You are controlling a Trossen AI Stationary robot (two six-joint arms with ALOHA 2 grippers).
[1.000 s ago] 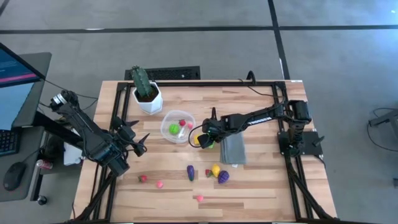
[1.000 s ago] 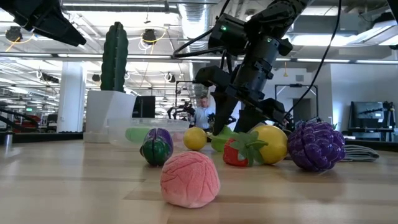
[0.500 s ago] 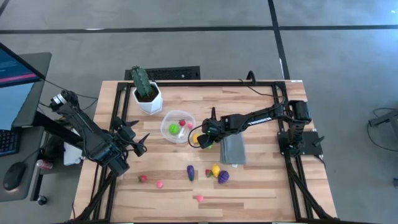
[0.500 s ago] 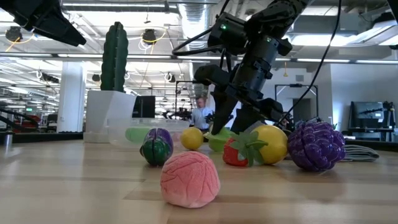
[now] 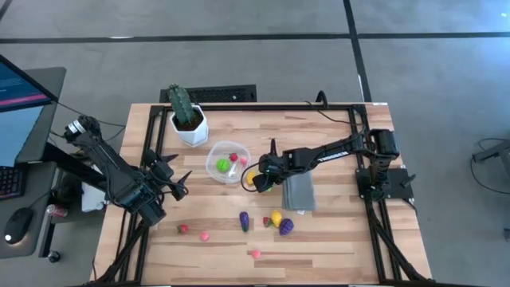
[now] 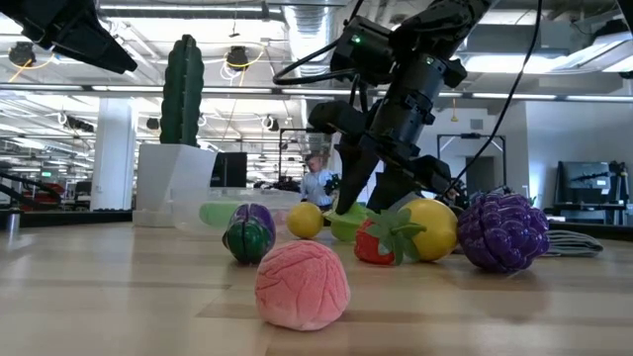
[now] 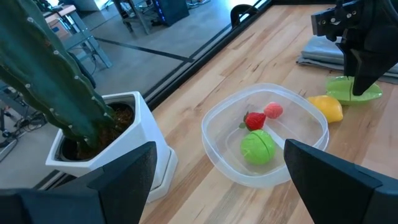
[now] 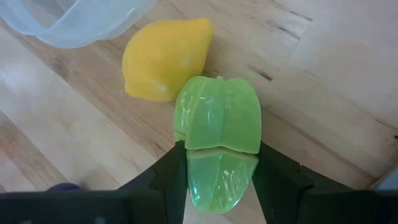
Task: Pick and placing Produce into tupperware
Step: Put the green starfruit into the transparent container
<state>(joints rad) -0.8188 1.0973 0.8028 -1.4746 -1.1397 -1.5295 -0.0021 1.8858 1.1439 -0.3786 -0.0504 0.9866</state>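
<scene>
Closed tight on a small light-green ridged toy fruit [image 8: 219, 134], the two dark fingers of the right gripper [image 8: 217, 163], one on each side of it. Down low at the wooden table [image 5: 335, 239], between the small round clear plastic bowl [image 5: 227, 162] and the flat grey cloth [image 5: 300, 191]. Just beside the green fruit, a little yellow toy lemon [image 8: 163, 57], near the bowl's rim. Wide open and holding nothing, the left gripper [image 5: 182, 180], hanging over the table's left side, well apart from the bowl. Already in the bowl: a round green toy [image 7: 257, 147], a red one with a green top [image 7: 254, 120] and a pink one [image 7: 272, 111]. More toys loose on the table: a purple bumpy one [image 6: 501, 231], a red strawberry [image 6: 382, 240], a pink round one [image 6: 302, 284] and a dark purple-green one [image 6: 248, 231]. Behind the bowl, a tall green cactus in a white pot [image 5: 186, 115].
</scene>
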